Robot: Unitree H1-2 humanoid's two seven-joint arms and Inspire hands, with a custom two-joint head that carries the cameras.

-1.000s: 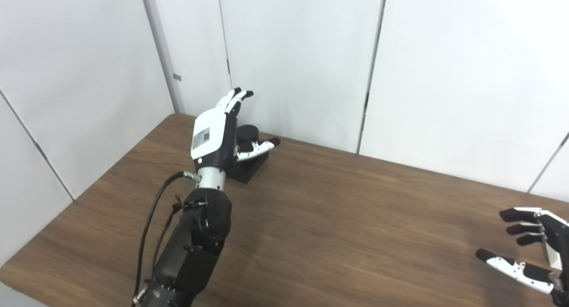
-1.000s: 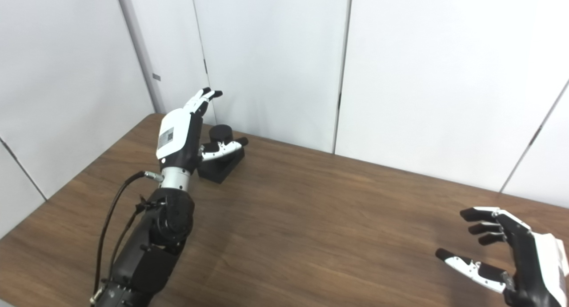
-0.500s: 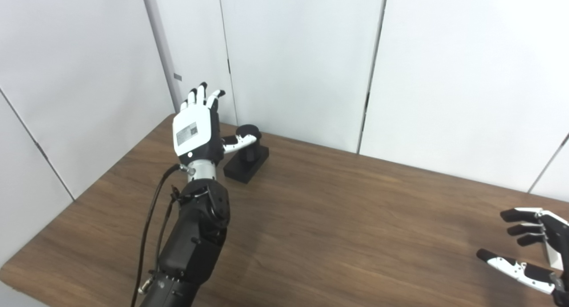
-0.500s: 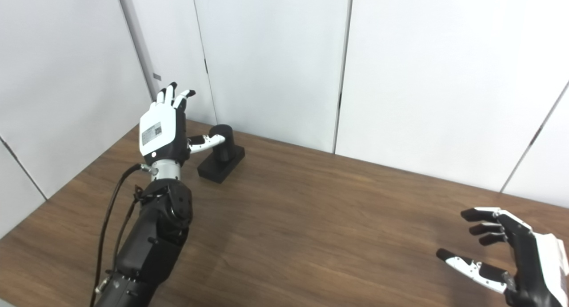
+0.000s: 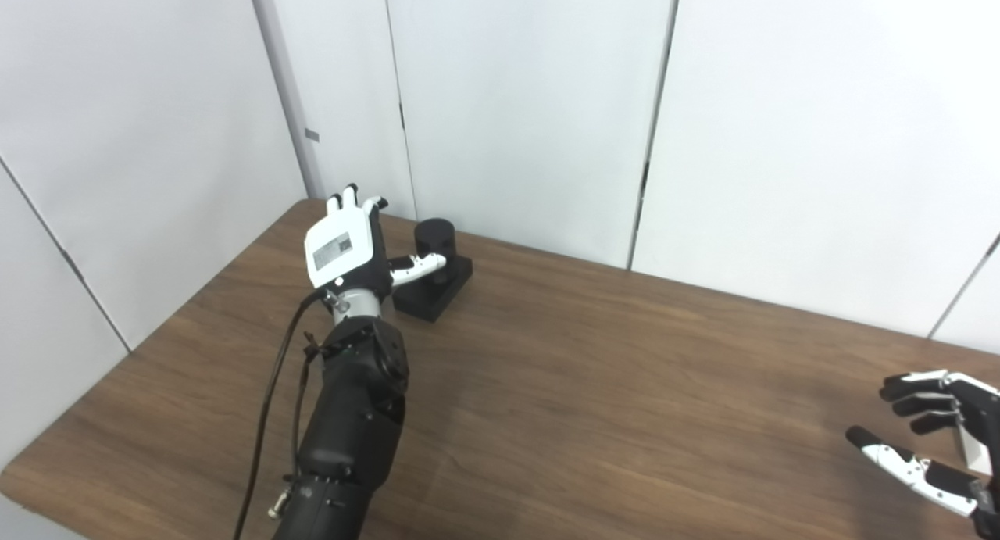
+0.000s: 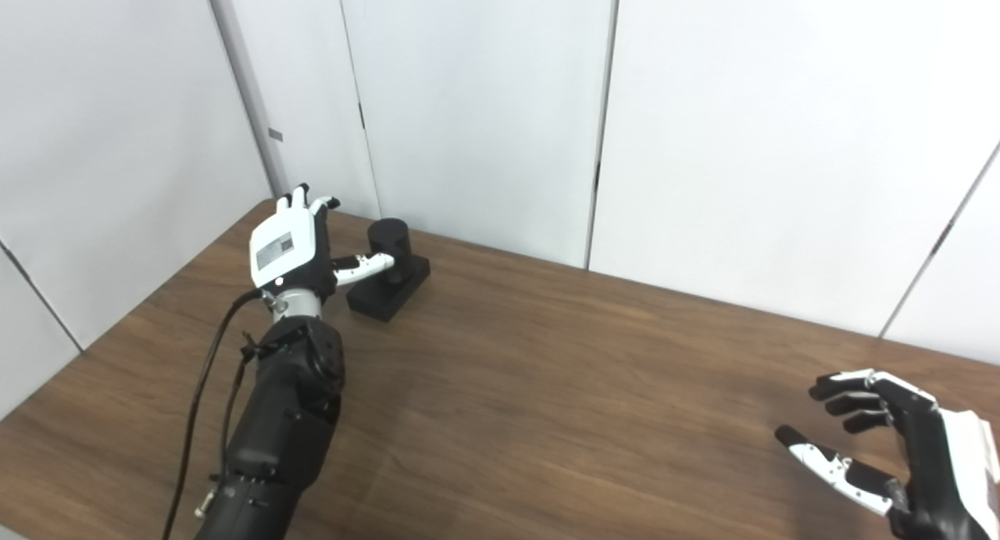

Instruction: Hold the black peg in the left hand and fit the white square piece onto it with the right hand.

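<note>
Black peg beside spread, empty left hand, right hand spread, fuller in right eye view

Black peg, brown woodgrain table (hands black-and-white)

Bright, even overhead light, soft faint shadows on the table, mild softness, slight edge distortion.

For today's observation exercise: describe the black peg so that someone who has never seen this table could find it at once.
Start at the brown wooden table and go to its far left corner, near the white wall panels. There the black peg stands upright as a short round cylinder on a flat black rectangular base, just right of the open left hand. It is the only loose black object visible on the table.
</note>
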